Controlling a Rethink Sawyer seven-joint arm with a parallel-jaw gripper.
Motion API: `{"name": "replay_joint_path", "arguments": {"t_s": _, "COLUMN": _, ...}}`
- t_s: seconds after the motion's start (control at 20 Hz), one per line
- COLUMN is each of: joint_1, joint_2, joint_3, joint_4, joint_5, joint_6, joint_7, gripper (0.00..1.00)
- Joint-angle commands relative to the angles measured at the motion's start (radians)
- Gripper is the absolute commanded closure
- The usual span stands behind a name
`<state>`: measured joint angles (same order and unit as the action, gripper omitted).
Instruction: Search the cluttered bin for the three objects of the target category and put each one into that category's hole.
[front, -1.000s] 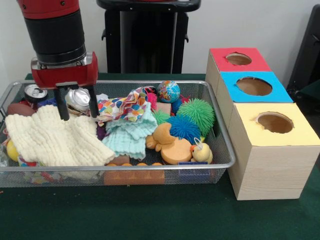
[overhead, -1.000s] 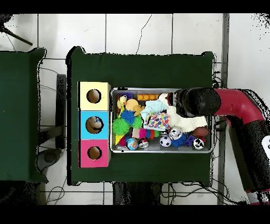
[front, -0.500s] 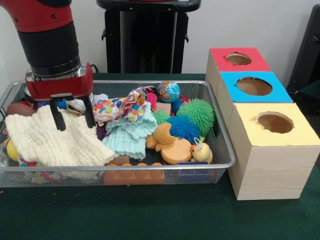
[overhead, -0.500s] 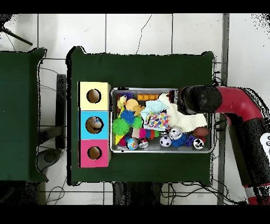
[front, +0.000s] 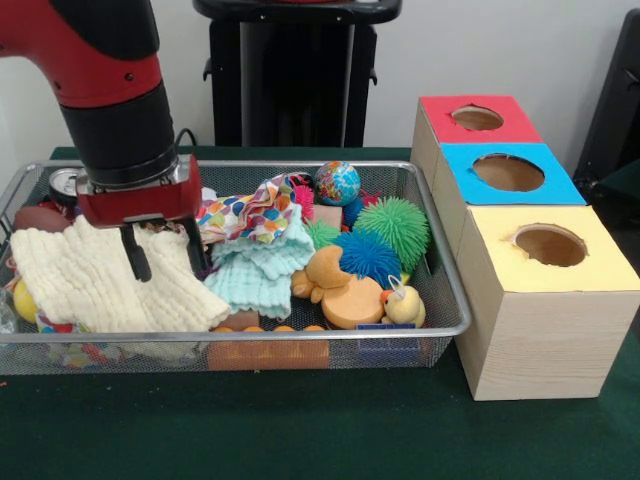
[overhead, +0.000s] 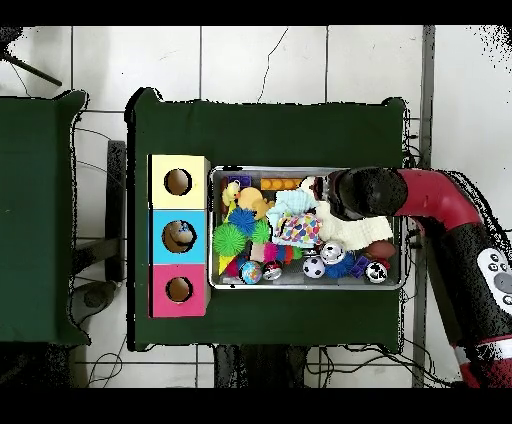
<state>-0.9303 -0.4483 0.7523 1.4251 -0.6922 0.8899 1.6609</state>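
Note:
My gripper hangs open inside the wire bin, toward its left side. Both black fingers reach down to the cream knitted cloth, with nothing between them. Right of it lie a patterned cloth and a mint cloth. Further right are a globe ball, a green spiky ball, a blue spiky ball, an orange duck and a small yellow duck. In the overhead view the arm's wrist covers the gripper.
Three wooden boxes stand right of the bin, each with a round hole: red top, blue top, yellow top. A drinks can lies at the bin's far left corner. Orange blocks sit against the near wall.
The gripper has moved almost straight down, dropping lower onto the cream cloth. It has stayed open and holds nothing.

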Motion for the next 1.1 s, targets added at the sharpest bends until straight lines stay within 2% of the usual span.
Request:
{"name": "replay_joint_path", "arguments": {"t_s": 0.05, "joint_1": -0.012, "joint_2": 0.071, "joint_3": -0.02, "joint_4": 0.039, "joint_5": -0.076, "joint_6": -0.105, "joint_7": -0.207, "gripper": 0.0}}
{"name": "replay_joint_path", "arguments": {"t_s": 0.85, "joint_1": -0.029, "joint_2": 0.082, "joint_3": -0.033, "joint_4": 0.09, "joint_5": -0.13, "joint_6": -0.178, "joint_7": -0.204, "gripper": 0.0}}
{"name": "replay_joint_path", "arguments": {"t_s": 1.1, "joint_1": -0.007, "joint_2": 0.056, "joint_3": -0.063, "joint_4": 0.119, "joint_5": -0.13, "joint_6": -0.128, "joint_7": -0.172, "gripper": 0.0}}
